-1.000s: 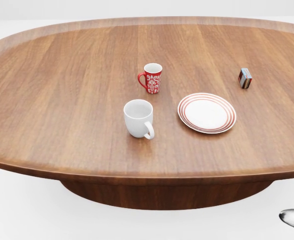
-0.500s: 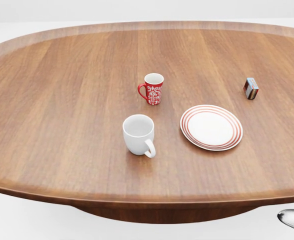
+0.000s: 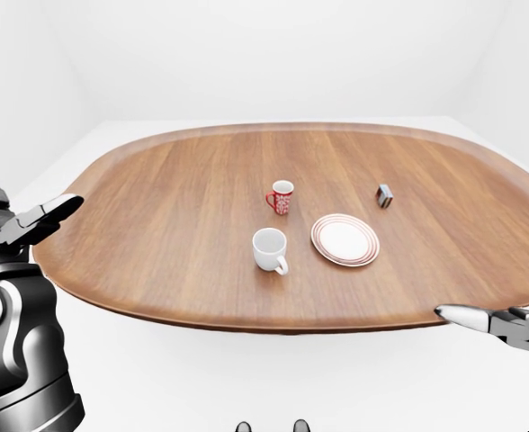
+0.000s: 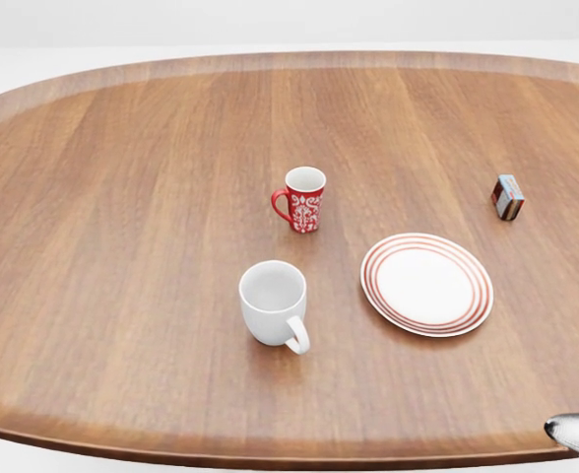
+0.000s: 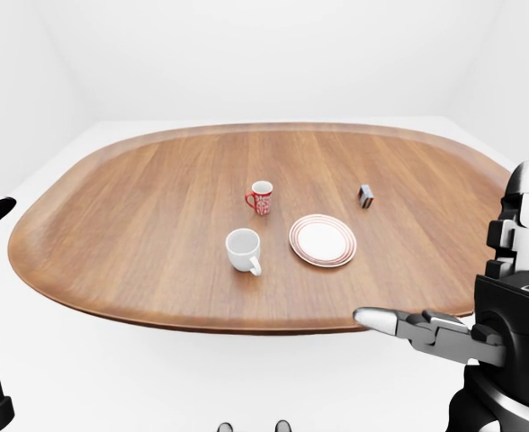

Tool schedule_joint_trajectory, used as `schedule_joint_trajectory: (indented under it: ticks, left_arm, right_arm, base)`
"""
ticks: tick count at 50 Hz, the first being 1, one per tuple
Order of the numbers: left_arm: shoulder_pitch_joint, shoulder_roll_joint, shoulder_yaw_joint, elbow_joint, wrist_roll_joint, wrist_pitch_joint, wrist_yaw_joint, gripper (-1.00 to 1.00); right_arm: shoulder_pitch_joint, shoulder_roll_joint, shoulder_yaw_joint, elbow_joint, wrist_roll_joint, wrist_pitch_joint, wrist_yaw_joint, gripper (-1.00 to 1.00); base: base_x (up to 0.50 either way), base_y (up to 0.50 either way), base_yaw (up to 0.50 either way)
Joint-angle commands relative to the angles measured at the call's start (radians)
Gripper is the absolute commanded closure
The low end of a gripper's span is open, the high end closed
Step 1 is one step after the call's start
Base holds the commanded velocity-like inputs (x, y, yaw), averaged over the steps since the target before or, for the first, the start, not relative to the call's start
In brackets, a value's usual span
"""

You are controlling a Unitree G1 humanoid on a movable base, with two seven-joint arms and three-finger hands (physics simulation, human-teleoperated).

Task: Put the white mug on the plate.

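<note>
On the oval wooden surface (image 4: 122, 246) we see four things, all well apart from both hands. Near the middle of the head view stands the white mug (image 4: 273, 304), upright, its handle turned toward the bottom right of that view. Just right of it, not touching, lies the plate (image 4: 427, 284), white with red rings round its rim and nothing on it. Above the white mug in the view stands a red patterned mug (image 4: 303, 199), upright with its handle to the left, and it is near the plate's upper left edge but clear of it. Farther right sits a small striped box (image 4: 507, 197), apart from the rest. Nothing stands between the white mug and the plate.

Our left hand (image 3: 32, 222) hangs off the surface's left edge in the left-eye view, fingers (image 3: 53, 211) stretched out and holding nothing. Our right hand (image 5: 435, 333) hovers below the near rim at the lower right of the right-eye view, one pointed finger reaching left; it looks spread and empty, though part of it is hidden behind the wrist. The white mug lies well above and left of it.
</note>
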Motion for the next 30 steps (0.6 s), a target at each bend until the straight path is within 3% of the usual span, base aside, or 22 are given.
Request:
schedule_joint_trajectory:
  ticks: [1, 30]
  left_arm:
    - [0.002, 0.001, 0.005, -0.015, -0.005, 0.000, 0.005, -1.00]
    - [-0.003, 0.003, 0.002, -0.005, -0.005, 0.000, 0.003, -1.00]
  right_arm:
    - [0.001, 0.001, -0.002, -0.003, 0.002, 0.000, 0.002, -1.00]
    - [0.002, 0.002, 0.013, 0.010, -0.011, 0.000, 0.006, -1.00]
  base:
    - [0.23, 0.00, 0.00]
    - [0.23, 0.00, 0.00]
